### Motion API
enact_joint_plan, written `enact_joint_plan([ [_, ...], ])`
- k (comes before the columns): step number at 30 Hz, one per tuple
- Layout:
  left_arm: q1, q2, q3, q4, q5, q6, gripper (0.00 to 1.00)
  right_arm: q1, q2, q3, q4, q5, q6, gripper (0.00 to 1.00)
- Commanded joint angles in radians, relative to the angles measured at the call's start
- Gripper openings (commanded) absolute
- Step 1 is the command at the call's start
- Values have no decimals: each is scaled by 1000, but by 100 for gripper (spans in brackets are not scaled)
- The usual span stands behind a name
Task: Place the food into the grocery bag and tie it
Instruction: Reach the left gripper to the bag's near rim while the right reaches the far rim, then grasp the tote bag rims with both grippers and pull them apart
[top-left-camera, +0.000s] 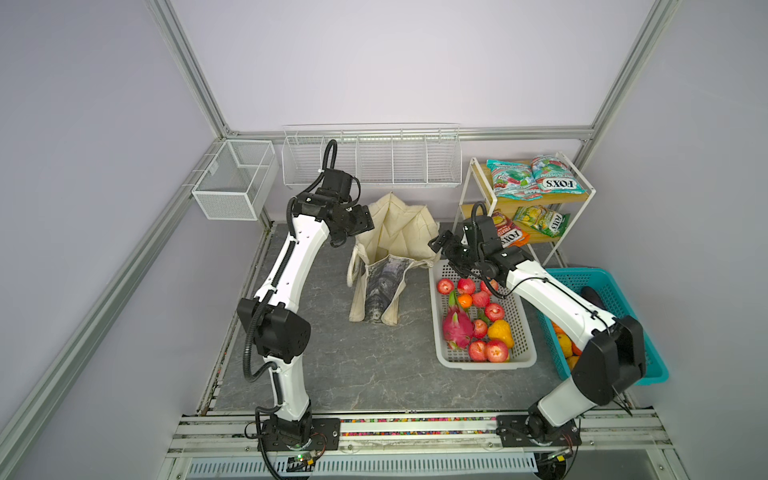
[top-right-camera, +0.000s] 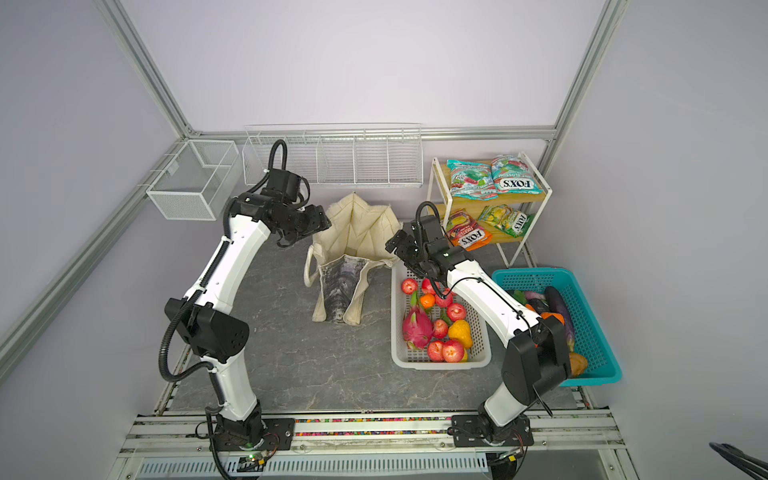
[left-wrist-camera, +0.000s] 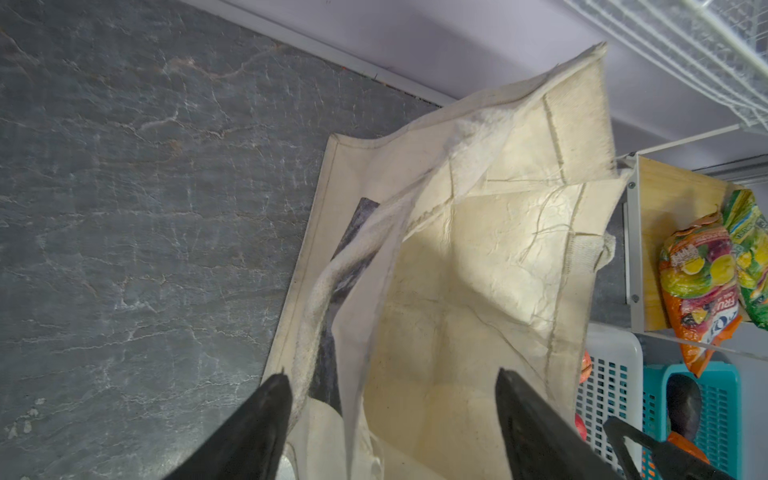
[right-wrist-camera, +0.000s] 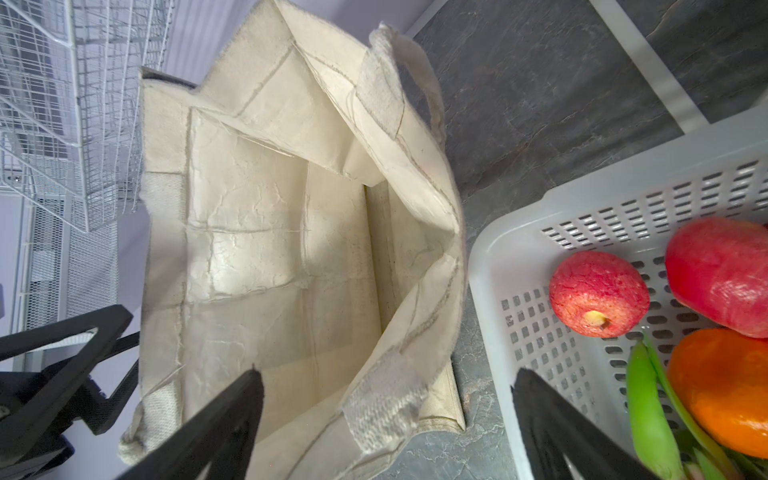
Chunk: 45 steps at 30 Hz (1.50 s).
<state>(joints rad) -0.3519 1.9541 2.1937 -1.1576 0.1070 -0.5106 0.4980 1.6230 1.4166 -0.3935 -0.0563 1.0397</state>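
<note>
Note right gripper (right-wrist-camera: 388, 374), jaws apart, empty: red apples (top-left-camera: 445, 286) just near-right in white basket (top-left-camera: 486, 365), canvas tote (top-left-camera: 399, 232) left. Left gripper (left-wrist-camera: 392, 376) likewise spread.

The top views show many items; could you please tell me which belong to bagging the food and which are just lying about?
Belongs to the job: grocery bag, red apples, dragon fruit, yellow fruit, FOX'S packets.
Just lying about: teal basket, eggplants, wire rack, mesh bin.
</note>
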Motion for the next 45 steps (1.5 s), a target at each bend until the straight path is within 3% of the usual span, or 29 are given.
enact_joint_plan([
  [1, -4, 50, 50, -58, 38, 4, 73, -14, 52, 40, -19, -34, 13, 96],
  [7, -5, 99, 88, -67, 48, 6, 62, -40, 142, 93, -39, -74, 12, 96],
  [14, -5, 110, 90, -92, 19, -2, 30, -49, 259, 169, -62, -147, -4, 92],
  [16, -4, 104, 89, -100, 3, -2, 19, -49, 288, 191, -58, -171, -7, 86],
  [19, -4, 90, 90, -109, -22, -5, 2, -45, 325, 239, -56, -201, -28, 66],
  [20, -4, 83, 88, -111, -29, -6, 0, -42, 334, 256, -60, -206, -38, 56],
  [23, -4, 56, 85, -116, -48, -16, 0, -29, 349, 317, -84, -219, -79, 26],
  [26, -4, 21, 90, -132, -75, -36, 0, -1, 354, 430, -178, -207, -161, 9],
  [30, -4, -55, 54, -150, -128, -77, 0, 49, 349, 612, -363, -157, -271, 7],
  [35, -4, -209, -80, -129, -193, -134, 0, 102, 320, 743, -554, -83, -323, 7],
  [45, -5, -453, -385, -155, -131, -215, 0, 185, 258, 767, -837, -5, -406, 8],
])
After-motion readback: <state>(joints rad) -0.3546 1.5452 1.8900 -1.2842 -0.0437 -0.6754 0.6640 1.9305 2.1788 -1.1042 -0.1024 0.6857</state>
